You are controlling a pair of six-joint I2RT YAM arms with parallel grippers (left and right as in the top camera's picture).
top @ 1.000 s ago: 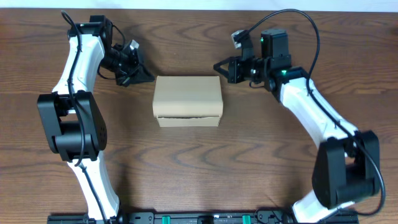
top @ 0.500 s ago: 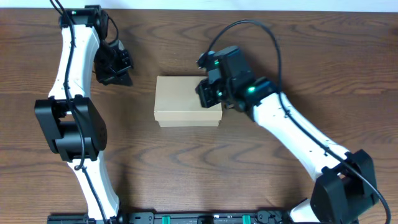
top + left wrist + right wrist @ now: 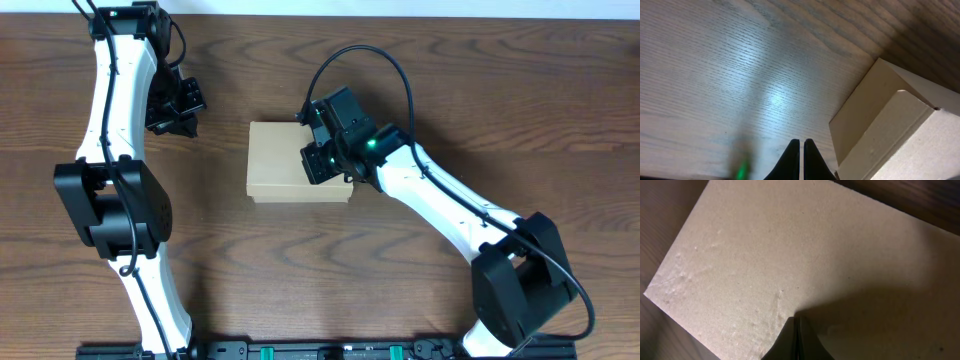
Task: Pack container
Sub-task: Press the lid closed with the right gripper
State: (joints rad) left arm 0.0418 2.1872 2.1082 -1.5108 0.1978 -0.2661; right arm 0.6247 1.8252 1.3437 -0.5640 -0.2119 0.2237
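The container (image 3: 285,160) is a plain tan cardboard box with its flap lid shut, at the middle of the wooden table. It fills the right wrist view (image 3: 805,255) and shows at the right of the left wrist view (image 3: 890,125). My right gripper (image 3: 318,158) is shut and empty, its tips on or just above the right part of the lid (image 3: 796,322). My left gripper (image 3: 178,118) is shut and empty, over bare table to the left of the box (image 3: 801,147).
The dark wooden table (image 3: 420,260) stretches around the box. A black rail (image 3: 320,350) runs along the front edge. The right arm reaches across the table from the front right.
My right gripper has swung left from beside the box onto its lid. My left gripper has drawn back and away from the box's left side.
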